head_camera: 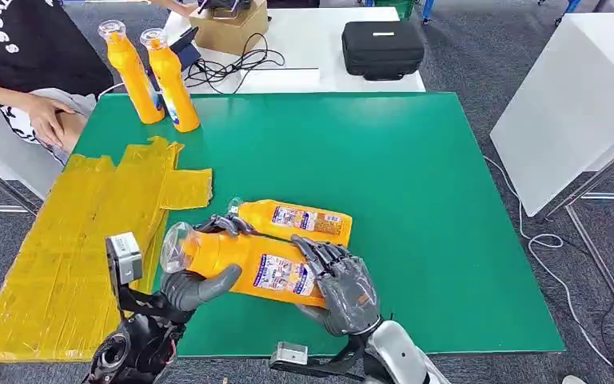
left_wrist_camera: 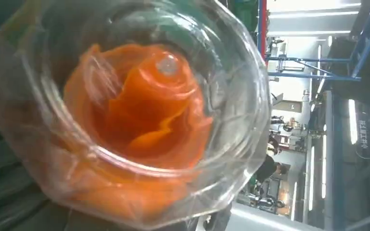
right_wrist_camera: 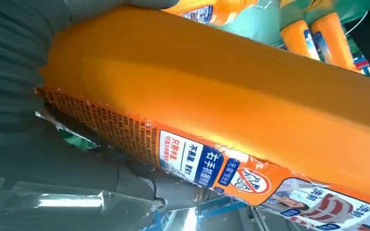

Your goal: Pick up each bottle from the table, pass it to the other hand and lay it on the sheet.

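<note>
While lifted, bottle [head_camera: 244, 264] spans both robot hands.

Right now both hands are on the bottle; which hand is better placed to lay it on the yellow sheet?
The left hand. It holds the held bottle at its cap end, on the side where the yellow sheet lies. The right hand grips the base end, farther from the sheet.
</note>
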Robot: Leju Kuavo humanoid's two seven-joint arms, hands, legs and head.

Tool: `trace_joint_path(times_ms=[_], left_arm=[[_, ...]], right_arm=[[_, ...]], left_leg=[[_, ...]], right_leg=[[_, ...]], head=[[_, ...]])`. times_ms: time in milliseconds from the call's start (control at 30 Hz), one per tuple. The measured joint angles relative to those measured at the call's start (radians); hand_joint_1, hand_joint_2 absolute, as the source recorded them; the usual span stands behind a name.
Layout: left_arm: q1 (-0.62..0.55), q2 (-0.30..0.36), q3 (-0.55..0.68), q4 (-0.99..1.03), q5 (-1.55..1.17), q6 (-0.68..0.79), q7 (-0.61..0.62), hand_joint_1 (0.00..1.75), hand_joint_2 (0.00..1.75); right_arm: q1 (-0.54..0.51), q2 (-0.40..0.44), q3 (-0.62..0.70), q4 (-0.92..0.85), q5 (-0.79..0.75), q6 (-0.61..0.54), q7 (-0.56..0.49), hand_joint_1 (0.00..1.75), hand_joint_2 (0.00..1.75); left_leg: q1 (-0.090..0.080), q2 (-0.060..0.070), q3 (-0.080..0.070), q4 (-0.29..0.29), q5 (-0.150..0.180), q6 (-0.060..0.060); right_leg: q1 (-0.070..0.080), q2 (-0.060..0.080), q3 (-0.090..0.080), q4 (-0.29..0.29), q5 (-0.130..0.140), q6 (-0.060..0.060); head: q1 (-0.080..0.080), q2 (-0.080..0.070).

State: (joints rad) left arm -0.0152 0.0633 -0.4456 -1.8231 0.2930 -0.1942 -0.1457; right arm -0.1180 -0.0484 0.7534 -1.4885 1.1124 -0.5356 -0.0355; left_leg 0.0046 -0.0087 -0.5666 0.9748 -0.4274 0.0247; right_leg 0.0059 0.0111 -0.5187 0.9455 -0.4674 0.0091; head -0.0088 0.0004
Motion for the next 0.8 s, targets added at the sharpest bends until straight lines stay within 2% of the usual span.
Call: trace_joint_path(times_ms=[633,667,700,733,800], left_arm=[[0.048,0.023,-0.004,-0.016,-0.01,0.005,-0.061,1.75,1.75],[0.049,0.024,-0.005,-0.016,-0.01,0.005,-0.062,1.45,1.75],[0.049,0.024,-0.005,-0.016,-0.01,0.005,-0.063,0.26,1.75],[0.049,0.025,-0.005,-0.017,-0.01,0.005,-0.065,0.0,1.75],[0.049,0.025,-0.006,-0.017,-0.01,0.005,-0.066,0.0,1.75]], right_arm=[[0.011,0.008,-0.026,0.01,-0.131,-0.057,-0.05,1.75,1.75],[0.013,0.01,-0.029,0.01,-0.136,-0.058,-0.051,1.75,1.75],[0.013,0.012,-0.032,0.01,-0.141,-0.059,-0.053,1.75,1.75],[0.013,0.014,-0.034,0.01,-0.147,-0.062,-0.055,1.75,1.75],[0.013,0.018,-0.04,0.01,-0.161,-0.068,-0.058,1.75,1.75]], left_leg=[[0.0,0.0,0.0,0.0,0.0,0.0],[0.0,0.0,0.0,0.0,0.0,0.0],[0.0,0.0,0.0,0.0,0.0,0.0],[0.0,0.0,0.0,0.0,0.0,0.0],[0.0,0.0,0.0,0.0,0.0,0.0]], right_leg=[[0.0,0.0,0.0,0.0,0.0,0.0],[0.0,0.0,0.0,0.0,0.0,0.0],[0.0,0.0,0.0,0.0,0.0,0.0],[0.0,0.0,0.0,0.0,0.0,0.0],[0.0,0.0,0.0,0.0,0.0,0.0]], head=[[0.0,0.0],[0.0,0.0],[0.0,0.0],[0.0,0.0],[0.0,0.0]])
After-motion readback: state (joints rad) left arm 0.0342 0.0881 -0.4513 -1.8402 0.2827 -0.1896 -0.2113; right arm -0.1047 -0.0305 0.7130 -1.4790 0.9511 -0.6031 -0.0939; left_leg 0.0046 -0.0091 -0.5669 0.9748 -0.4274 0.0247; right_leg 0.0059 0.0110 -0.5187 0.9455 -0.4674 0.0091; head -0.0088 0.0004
